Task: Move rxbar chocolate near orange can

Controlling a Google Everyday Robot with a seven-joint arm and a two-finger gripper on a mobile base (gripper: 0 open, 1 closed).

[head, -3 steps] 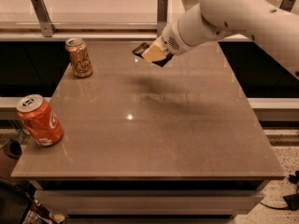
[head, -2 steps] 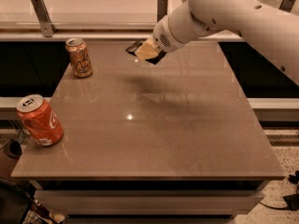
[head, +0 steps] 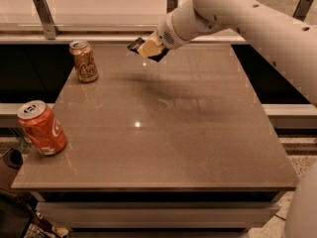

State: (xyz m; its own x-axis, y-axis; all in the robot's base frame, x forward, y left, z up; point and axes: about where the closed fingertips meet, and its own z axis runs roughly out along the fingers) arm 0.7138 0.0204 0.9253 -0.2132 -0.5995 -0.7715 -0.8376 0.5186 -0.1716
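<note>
Gripper [head: 148, 47] clenched on chocolate bar [head: 134, 44], held in air above far edge of table [head: 173, 133], right of orange can [head: 83, 61] and apart from it. Could knock that can over if swung in low, or drop bar early, grip seemingly near middle. Smooth glossy brown tabletop; 1 red can [head: 42, 128] at near left corner.

Glossy grey-brown table [head: 198, 148] with ceiling-light glare; pale counter [head: 99, 4] with metal brackets [head: 44, 16] behind; speckled floor [head: 303, 168] at right
</note>
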